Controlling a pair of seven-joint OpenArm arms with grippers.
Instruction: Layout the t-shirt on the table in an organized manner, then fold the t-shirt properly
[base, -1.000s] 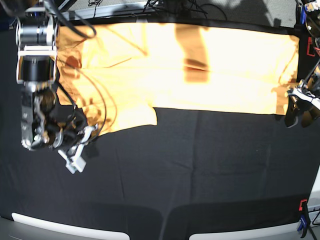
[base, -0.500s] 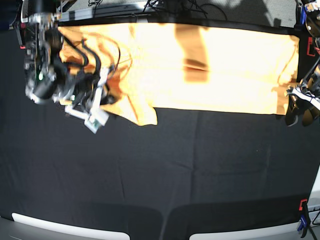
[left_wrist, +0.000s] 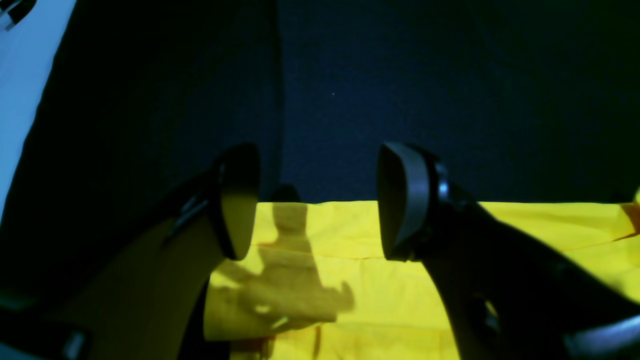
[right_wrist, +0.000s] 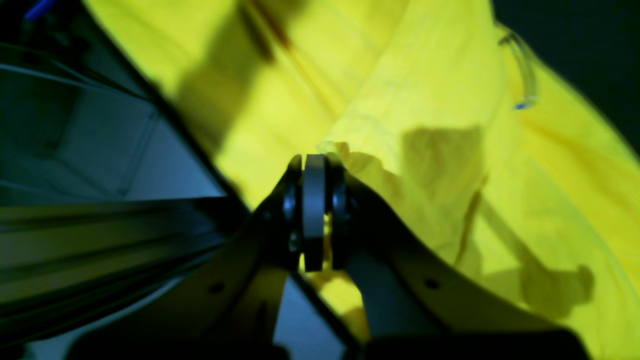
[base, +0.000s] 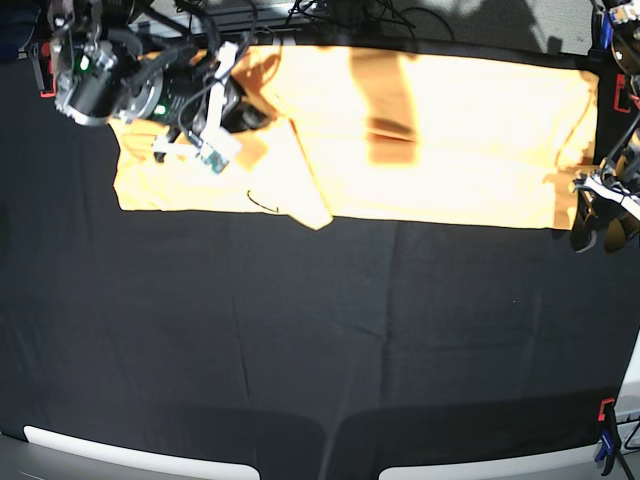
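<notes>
Across the far half of the table (base: 300, 340) lies the t-shirt (base: 450, 140), spread sideways in a long band, pale orange-yellow, plain, no print or readable label anywhere on it. Fabric looks thin and soft, with light creases; one sleeve end folded over into a pointed flap at the near edge (base: 310, 205). Table cover is matte black cloth, faint crease lines running across it, red-and-black clamp (base: 605, 415) at the near corner and another (base: 620, 95) at the far edge. No writing readable in any view.

Right gripper (right_wrist: 315, 165) at the far corner of the shirt, base view's left: jaws pressed together, pinching a ruffled edge of the yellow cloth between the dark pads. Right wrist view is blurred; cloth bunches and drapes away from the pinch, shadows across it. Thin clear loop, maybe a cable or tag (right_wrist: 522, 70), sits on the fabric, cannot tell which. Arm body is black and silver metal with looping black cables (base: 190, 90).

Left gripper (left_wrist: 317, 200) at the opposite end of the shirt: jaws spread wide, nothing between them. Fingers (left_wrist: 405, 200) are black, rounded, smooth, paddle-shaped. They hover well above the hem corner, whose straight edge meets black cloth; stitched hem line visible (left_wrist: 350, 257).
</notes>
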